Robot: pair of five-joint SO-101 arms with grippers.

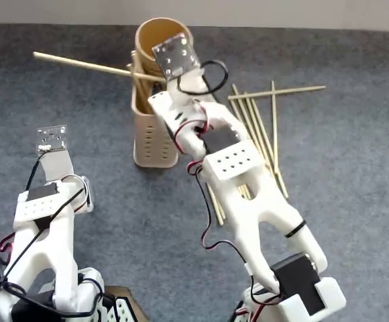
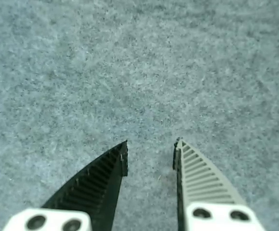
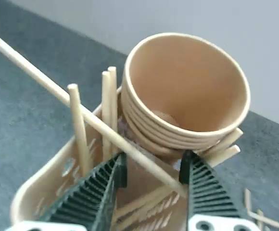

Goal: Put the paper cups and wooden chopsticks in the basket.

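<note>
A cream basket [image 1: 153,137] stands at the back of the grey mat and holds a stack of paper cups [image 1: 155,39]. My right gripper [image 1: 158,80] hovers over its rim. In the right wrist view the right gripper [image 3: 153,168] is open just above the basket [image 3: 36,195], in front of the paper cups [image 3: 187,96]. A long chopstick [image 3: 82,111] slants between its fingers; the same chopstick [image 1: 80,64] juts out to the left of the basket. Several chopsticks [image 3: 107,108] stand inside. My left gripper [image 2: 150,147] is open over bare mat.
Several loose chopsticks [image 1: 260,124] lie fanned on the mat right of the basket, some running under the right arm [image 1: 248,181]. The left arm [image 1: 43,221] sits at the front left, with open mat between it and the basket.
</note>
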